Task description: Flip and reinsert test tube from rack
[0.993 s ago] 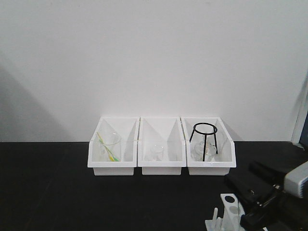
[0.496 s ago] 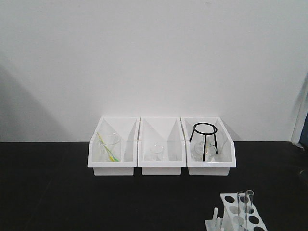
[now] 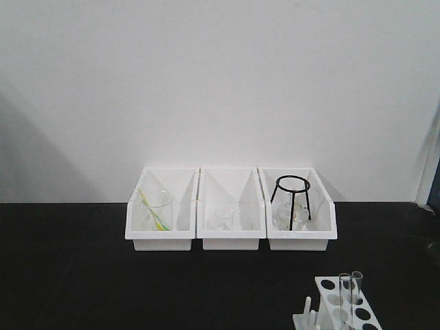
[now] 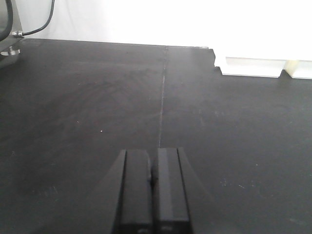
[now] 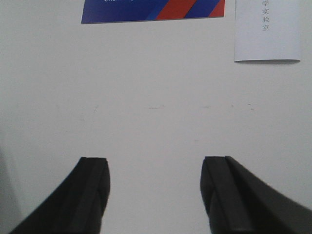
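Now we see the rack (image 3: 342,306) at the lower right corner of the front view, standing on the black counter (image 3: 82,275) and partly cut by the bottom edge of the picture. Its white top plate has rows of round holes, and a few short pegs (image 3: 307,317) stand along its left side. Two clear test tubes (image 3: 350,297) stand upright in the rack, close beside each other; the right one reaches a little higher than the left one. The open end of each tube is up. Behind the rack, against the white wall, three white bins (image 3: 231,208) sit side by side. The left bin holds a glass beaker (image 3: 157,210) with a yellow-green stick leaning inside it, the middle bin holds a small glass beaker (image 3: 224,218), and the right bin holds a black tripod stand (image 3: 292,201) over some glassware. No arm appears in the front view. In the left wrist view, the left claw (image 4: 152,192) has its two fingers pressed together with nothing between them, low over the bare counter. In the right wrist view, the right claw (image 5: 155,195) is spread wide and empty, and it faces a white wall with a blue and red poster (image 5: 153,9) and a white paper sheet (image 5: 267,30).
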Robot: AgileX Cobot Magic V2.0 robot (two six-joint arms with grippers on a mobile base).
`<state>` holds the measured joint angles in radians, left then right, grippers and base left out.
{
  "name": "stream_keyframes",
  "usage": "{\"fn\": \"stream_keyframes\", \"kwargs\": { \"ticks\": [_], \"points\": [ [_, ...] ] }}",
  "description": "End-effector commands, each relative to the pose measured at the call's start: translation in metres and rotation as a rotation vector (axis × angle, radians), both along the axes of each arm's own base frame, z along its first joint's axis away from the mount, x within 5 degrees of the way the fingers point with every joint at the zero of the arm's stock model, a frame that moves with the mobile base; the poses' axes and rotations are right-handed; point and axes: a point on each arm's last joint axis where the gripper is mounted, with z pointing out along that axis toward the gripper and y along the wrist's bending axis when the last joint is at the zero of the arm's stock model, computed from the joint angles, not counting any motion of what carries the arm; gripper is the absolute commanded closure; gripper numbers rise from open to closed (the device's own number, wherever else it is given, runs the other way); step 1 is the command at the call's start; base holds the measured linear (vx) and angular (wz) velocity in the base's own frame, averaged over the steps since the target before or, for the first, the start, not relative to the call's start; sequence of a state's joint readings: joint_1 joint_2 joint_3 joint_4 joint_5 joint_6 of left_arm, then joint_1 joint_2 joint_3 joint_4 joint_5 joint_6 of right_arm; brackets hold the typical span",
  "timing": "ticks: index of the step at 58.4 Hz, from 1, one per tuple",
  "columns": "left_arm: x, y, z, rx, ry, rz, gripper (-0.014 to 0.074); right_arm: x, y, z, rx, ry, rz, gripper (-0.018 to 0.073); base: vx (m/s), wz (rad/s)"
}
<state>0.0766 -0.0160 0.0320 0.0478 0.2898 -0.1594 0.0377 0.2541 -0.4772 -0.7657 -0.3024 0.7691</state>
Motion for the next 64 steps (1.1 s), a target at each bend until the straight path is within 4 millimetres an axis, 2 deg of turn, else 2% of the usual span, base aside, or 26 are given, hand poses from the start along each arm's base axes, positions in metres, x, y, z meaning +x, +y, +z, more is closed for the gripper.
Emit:
{"fn": "stream_keyframes", "kwargs": {
  "ticks": [1,10,17,24,32,39,51,61,64],
  "points": [
    [0.001,-0.001,0.008,0.004,-0.097,-0.012,0.0603,-0.002,-0.004,0.009,0.05,-0.01,-0.023,0.0151,0.0,0.0],
    [0.001,-0.001,0.008,0.004,-0.097,-0.012,0.0603,0.003,-0.015,0.001,0.125,0.09,-0.122,0.0304,0.0,0.0],
    [0.001,-0.001,0.008,0.004,-0.097,-0.012,0.0603,0.006,-0.018,-0.006,0.021,0.156,-0.216,0.0438,0.0,0.0],
    [0.001,-0.001,0.008,0.004,-0.097,-0.012,0.0603,-0.004,-0.02,-0.011,-0.087,0.172,-0.285,0.0571,0.0,0.0],
    [0.001,-0.001,0.008,0.004,-0.097,-0.012,0.0603,-0.021,-0.023,-0.023,-0.113,0.198,-0.325,0.0572,0.0,0.0],
    [0.001,-0.001,0.008,0.004,-0.097,-0.012,0.0603,-0.024,-0.023,-0.055,-0.087,0.221,-0.307,0.0571,0.0,0.0],
    [0.001,-0.001,0.008,0.004,-0.099,-0.012,0.0603,0.002,-0.02,-0.126,-0.054,0.381,-0.255,0.0571,0.0,0.0],
    [0.001,-0.001,0.008,0.004,-0.099,-0.012,0.0603,0.011,-0.019,-0.166,-0.065,0.426,-0.241,0.0571,0.0,0.0],
    [0.001,-0.001,0.008,0.004,-0.099,-0.012,0.0603,0.011,-0.019,-0.171,-0.06,0.436,-0.238,0.0571,0.0,0.0]
  ]
}}
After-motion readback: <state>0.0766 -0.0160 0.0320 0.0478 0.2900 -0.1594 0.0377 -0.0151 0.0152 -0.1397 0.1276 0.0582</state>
